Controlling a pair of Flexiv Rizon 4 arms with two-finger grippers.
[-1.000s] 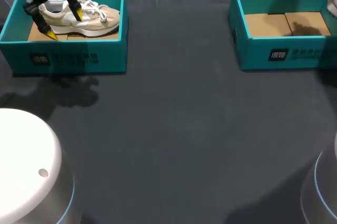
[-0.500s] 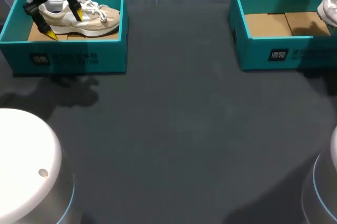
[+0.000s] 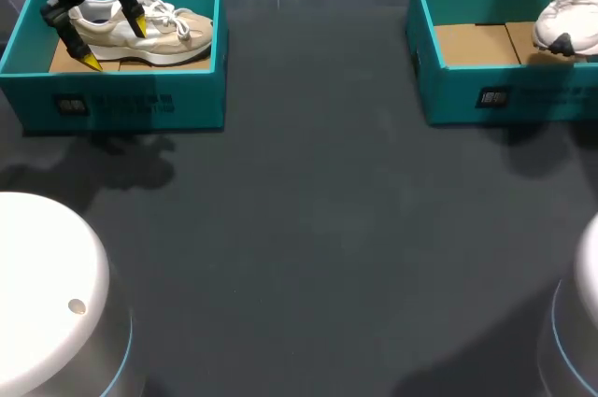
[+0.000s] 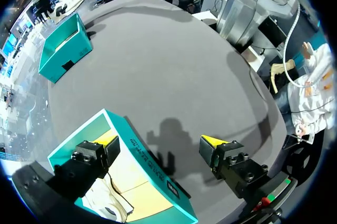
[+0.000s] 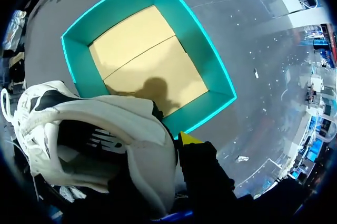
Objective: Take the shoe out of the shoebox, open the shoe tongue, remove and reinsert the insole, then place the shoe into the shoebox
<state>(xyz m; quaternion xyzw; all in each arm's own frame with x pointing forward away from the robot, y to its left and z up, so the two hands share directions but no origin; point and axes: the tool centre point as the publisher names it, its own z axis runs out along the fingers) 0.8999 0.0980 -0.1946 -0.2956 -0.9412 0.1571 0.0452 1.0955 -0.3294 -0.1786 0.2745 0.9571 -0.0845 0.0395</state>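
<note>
Grips white shoe (image 5: 95, 129) by the heel in right hand (image 5: 176, 145), above right shoebox (image 5: 202, 60); seen gripped only from the right wrist view. Holds left hand (image 3: 114, 42) spread wide, empty, over beige shoe (image 3: 163, 33) in left shoebox (image 3: 121, 98).

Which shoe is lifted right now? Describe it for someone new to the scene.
On the table, of two teal boxes, go to the right shoebox. The white shoe is held in the air over its right end. It has black patches and is lifted, while the beige shoe lies inside the left shoebox.
</note>
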